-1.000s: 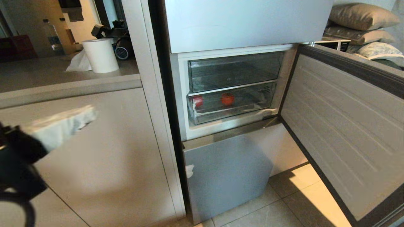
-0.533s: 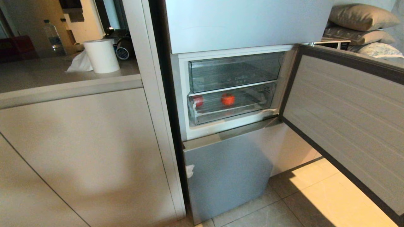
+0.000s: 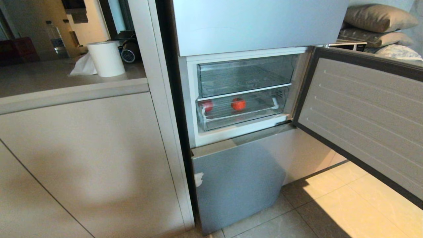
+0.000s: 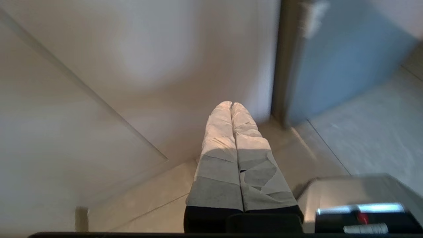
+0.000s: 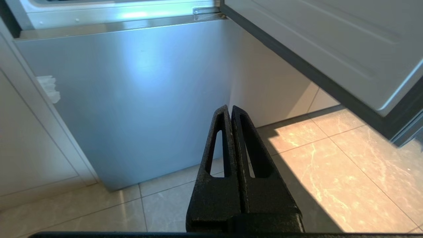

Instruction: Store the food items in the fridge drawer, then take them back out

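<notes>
- The 2 food items sit inside the shallow clear fridge drawer (image 3: 243, 110): the red fruit (image 3: 207, 105) at its left end, the orange-red fruit (image 3: 238, 103) near the middle, well apart from each other.
- That drawer is the lower of 2; a taller clear drawer (image 3: 246, 74) stacks directly above it. It looks pushed in, its white-edged front about level with the fridge frame.
- Its long axis runs left to right across the fridge opening, so I judge it has to be pulled straight out toward the robot before either fruit can be lifted.
- The fridge door (image 3: 363, 115) stands swung open on the right side, its ribbed inner panel facing the opening.
- Neither arm shows in the head view. The left hand (image 4: 231, 105), fingers wrapped in pale cloth-like tape and pressed together holding nothing, hangs low before the beige cabinet (image 3: 92, 158) beside the fridge.
- The right hand (image 5: 230, 108), bare black slotted fingers pressed together and empty, points at the grey lower fridge panel (image 5: 132, 99) and the tiled floor (image 5: 330, 172).
- From both hands the drawer lies above; the right one hangs more directly beneath it, though the door crowds that side.
- Materials: hard see-through plastic drawers, smooth brushed-metal panels, glossy marbled tiles, small round smooth-skinned fruit that would likely roll.
</notes>
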Available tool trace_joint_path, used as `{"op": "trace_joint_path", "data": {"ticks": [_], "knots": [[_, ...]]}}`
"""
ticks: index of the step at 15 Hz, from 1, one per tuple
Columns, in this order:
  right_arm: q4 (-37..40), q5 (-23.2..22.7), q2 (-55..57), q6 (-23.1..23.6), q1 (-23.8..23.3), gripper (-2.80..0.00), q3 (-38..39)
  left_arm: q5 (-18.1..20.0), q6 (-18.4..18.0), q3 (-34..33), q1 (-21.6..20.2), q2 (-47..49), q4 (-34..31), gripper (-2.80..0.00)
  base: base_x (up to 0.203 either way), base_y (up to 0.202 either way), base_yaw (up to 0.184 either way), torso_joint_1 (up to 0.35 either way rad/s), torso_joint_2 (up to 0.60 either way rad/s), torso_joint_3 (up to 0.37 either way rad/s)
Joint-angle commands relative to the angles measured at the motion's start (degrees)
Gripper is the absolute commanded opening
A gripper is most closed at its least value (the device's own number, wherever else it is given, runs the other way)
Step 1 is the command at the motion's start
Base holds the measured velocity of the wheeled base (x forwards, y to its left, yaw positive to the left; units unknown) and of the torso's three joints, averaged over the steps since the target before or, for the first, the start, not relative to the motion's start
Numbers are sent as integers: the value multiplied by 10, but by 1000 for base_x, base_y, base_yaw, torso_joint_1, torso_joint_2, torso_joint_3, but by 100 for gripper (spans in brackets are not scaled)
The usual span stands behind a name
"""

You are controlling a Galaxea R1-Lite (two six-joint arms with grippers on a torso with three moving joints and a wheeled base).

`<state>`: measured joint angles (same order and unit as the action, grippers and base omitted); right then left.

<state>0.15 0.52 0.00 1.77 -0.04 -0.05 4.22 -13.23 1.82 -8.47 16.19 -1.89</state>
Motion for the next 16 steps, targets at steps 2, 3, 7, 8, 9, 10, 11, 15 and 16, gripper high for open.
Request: {"op": "trace_joint_path", "data": {"ticks": [2, 3, 7, 8, 9, 10, 11, 15, 16], "knots": [[0, 1, 1, -2, 0, -280, 0, 1, 1, -6, 105, -27, 1, -280, 0, 0, 0, 0, 0, 0], [0, 1, 1, -3, 0, -280, 0, 1, 4, -7, 104, -39, 1, -280, 0, 0, 0, 0, 0, 0], [1, 0, 1, -1, 0, -280, 0, -14, 27, -11, 87, -165, 4, -280, 0, 0, 0, 0, 0, 0], [1, 2, 1, -3, 0, -280, 0, -19, 51, -16, 85, -165, 13, -280, 0, 0, 0, 0, 0, 0], [1, 1, 1, -3, 0, -280, 0, -25, 78, -19, 83, -161, 18, -280, 0, 0, 0, 0, 0, 0], [1, 1, 1, -3, 0, -280, 0, -26, 83, -19, 83, -161, 20, -280, 0, 0, 0, 0, 0, 0], [1, 1, 1, -2, 0, -280, 0, -26, 85, -19, 84, -161, 20, -280, 0, 0, 0, 0, 0, 0], [0, 3, 1, -15, 0, -280, 0, -26, 86, -19, 83, -161, 20, -280, 0, 0, 0, 0, 0, 0], [0, 4, 1, -21, 0, -280, 0, -29, 87, -19, 84, -161, 19, -280, 0, 0, 0, 0, 0, 0]]}}
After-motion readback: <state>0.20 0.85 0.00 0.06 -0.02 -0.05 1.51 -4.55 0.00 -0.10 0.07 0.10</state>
